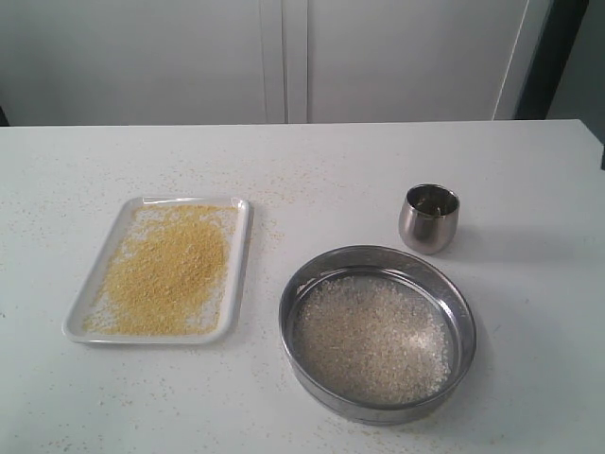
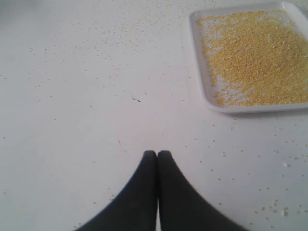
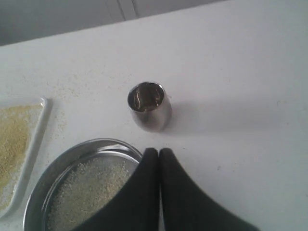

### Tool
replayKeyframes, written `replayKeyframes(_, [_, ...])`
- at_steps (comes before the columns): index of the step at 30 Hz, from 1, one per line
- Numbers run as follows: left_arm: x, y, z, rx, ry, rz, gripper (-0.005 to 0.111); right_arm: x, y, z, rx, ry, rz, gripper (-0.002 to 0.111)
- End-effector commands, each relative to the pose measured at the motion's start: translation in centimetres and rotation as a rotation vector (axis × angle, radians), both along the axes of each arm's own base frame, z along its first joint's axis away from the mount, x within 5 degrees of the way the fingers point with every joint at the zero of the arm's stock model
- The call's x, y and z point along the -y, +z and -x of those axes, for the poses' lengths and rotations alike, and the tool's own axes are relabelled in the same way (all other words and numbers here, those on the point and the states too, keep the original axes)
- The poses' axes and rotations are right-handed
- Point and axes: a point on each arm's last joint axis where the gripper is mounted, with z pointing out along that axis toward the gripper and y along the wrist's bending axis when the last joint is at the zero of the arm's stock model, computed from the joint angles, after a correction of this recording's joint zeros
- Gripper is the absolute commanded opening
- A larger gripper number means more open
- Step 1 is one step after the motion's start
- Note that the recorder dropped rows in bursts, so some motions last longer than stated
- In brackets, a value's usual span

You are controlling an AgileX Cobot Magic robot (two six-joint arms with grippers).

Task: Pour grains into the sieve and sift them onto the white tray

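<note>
1. Both end effectors are pressed together and empty: the left end effector (image 2: pixel 157 152) is held above bare tabletop (image 2: pixel 72 96), the right end effector (image 3: pixel 159 150) high up and well to the right of the sieve (image 3: pixel 91 145).
2. The right arm is therefore judged the nearer to the sieve, in which whitish grains (image 1: pixel 371 339) lie on the mesh.
3. Just beyond the sieve and apart from it, the cup (image 3: pixel 149 107) is seen upright.
4. Farther left, nearer the left arm, the tray (image 2: pixel 260 109) is set with its long axis front to back and is covered with yellow grains.
5. Sifting is judged complete.
</note>
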Motion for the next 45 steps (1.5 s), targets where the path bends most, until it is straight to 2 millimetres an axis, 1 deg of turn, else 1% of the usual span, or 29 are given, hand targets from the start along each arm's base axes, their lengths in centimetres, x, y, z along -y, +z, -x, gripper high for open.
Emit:
replayKeyframes(1, [0.0,-0.1,0.0,0.003,0.003,0.005,0.0,0.4,1.2,2.0,0.095,-0.007,0.001,0.0])
replayKeyframes(4, [0.0,-0.1,0.0,0.003,0.003,0.005,0.0,0.5,1.6,3.1,0.146,-0.008,-0.005,0.0])
replayKeyframes(6, [0.0,-0.1,0.0,0.003,0.003,0.005,0.0,0.6,1.3,3.9,0.163,-0.008,-0.007,0.0])
replayKeyframes(17, [0.0,-0.1,0.0,0.003,0.003,0.005,0.0,1.1,-2.2,8.2,0.234,-0.009,-0.014,0.0])
replayKeyframes(21, [0.0,-0.1,0.0,0.004,0.002,0.003,0.0,1.3,-3.6,9.2,0.251,-0.011,-0.008,0.0])
replayKeyframes(27, [0.0,-0.1,0.0,0.003,0.003,0.005,0.0,2.0,-5.7,10.1,0.275,-0.03,0.095,0.0])
replayKeyframes(29, [0.0,-0.1,0.0,0.003,0.003,0.005,0.0,2.0,-6.6,10.4,0.275,-0.031,0.097,0.0])
replayKeyframes(35, [0.0,-0.1,0.0,0.003,0.003,0.005,0.0,2.1,-8.7,10.8,0.348,-0.035,0.111,0.0])
replayKeyframes(40, [0.0,-0.1,0.0,0.003,0.003,0.005,0.0,2.3,-10.8,10.8,0.327,-0.039,0.146,0.0])
replayKeyframes(41, [0.0,-0.1,0.0,0.003,0.003,0.005,0.0,2.3,-11.1,10.7,0.326,-0.038,0.146,0.0])
replayKeyframes(45, [0.0,-0.1,0.0,0.003,0.003,0.005,0.0,2.2,-11.3,10.4,0.371,-0.035,0.141,0.0])
